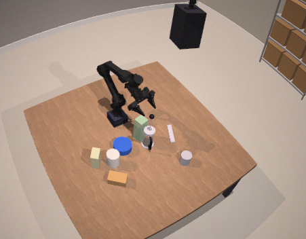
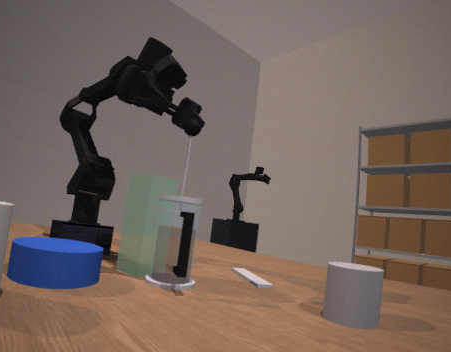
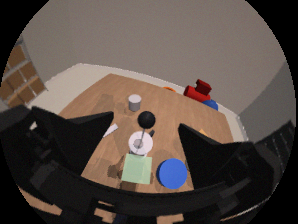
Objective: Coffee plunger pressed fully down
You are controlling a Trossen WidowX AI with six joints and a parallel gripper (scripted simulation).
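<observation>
The gripper (image 1: 144, 102) hangs w/ fingers spread wide, nothing between them. In the top view it sits just behind the coffee press (image 1: 149, 136), toward the arm's base (image 1: 113, 119), fingers pointing down at the table (image 1: 62, 136). The plunger knob (image 1: 152, 117) is just in front of the fingertips and apart from them in that view.

Wrist view: the two dark fingers frame the scene left & right, and the black knob (image 3: 147, 120) shows in the gap between them, a bit above the press lid (image 3: 139, 141). No contact visible there.

Exterior view: the knob itself can't be made out against the black gripper (image 2: 188, 122); the thin plunger rod (image 2: 186, 167) runs up from the lid straight to the gripper's underside, so the rod is up at full height. Whether anything touches, can't tell from this angle.

The press stands upright on the table, roughly mid-table, glass body w/ black handle (image 2: 183, 245). Tall pale green block (image 1: 140, 127) just beside it on the base side, blue disc (image 1: 122, 146) near it, flat white strip (image 1: 171, 133) on the other side, grey cylinder (image 1: 185, 157) farther out toward the table's front edge.
</observation>
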